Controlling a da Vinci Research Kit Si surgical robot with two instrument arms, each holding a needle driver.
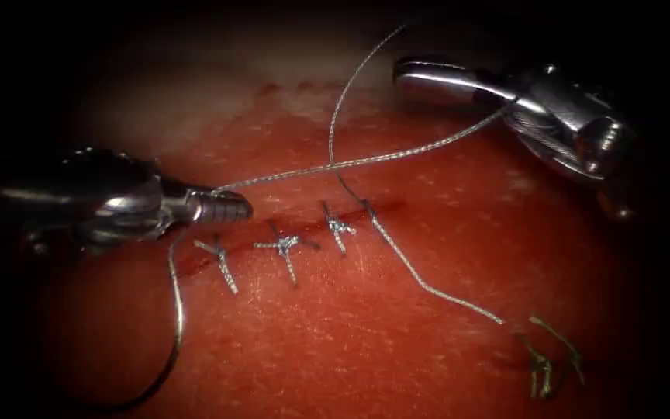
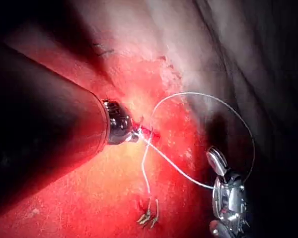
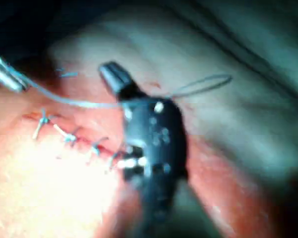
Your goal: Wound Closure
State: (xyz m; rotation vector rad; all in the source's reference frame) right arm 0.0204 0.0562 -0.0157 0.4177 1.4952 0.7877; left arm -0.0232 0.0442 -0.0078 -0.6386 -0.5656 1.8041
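Note:
The tissue (image 1: 397, 349) has a cut (image 1: 304, 233) running left to right, with three knotted stitches (image 1: 284, 247) across it. My left tool (image 1: 238, 208) lies at the cut's left end, jaws shut on the thread (image 1: 366, 161). That strand runs taut up to my right tool (image 1: 409, 71), crossing it behind the jaws, which look shut and empty. Another strand loops up from a fourth stitch (image 1: 367, 208), and its free tail (image 1: 436, 291) trails to the lower right. A thin curved grey strand (image 1: 176, 326) hangs below the left tool; I cannot tell whether it is needle or thread.
Cut thread ends (image 1: 544, 365) lie on the tissue at the lower right. Pale tissue (image 1: 219, 85) rises behind the cut. In the left wrist view a wide thread loop (image 2: 238, 121) arcs round to the right tool (image 2: 213, 156).

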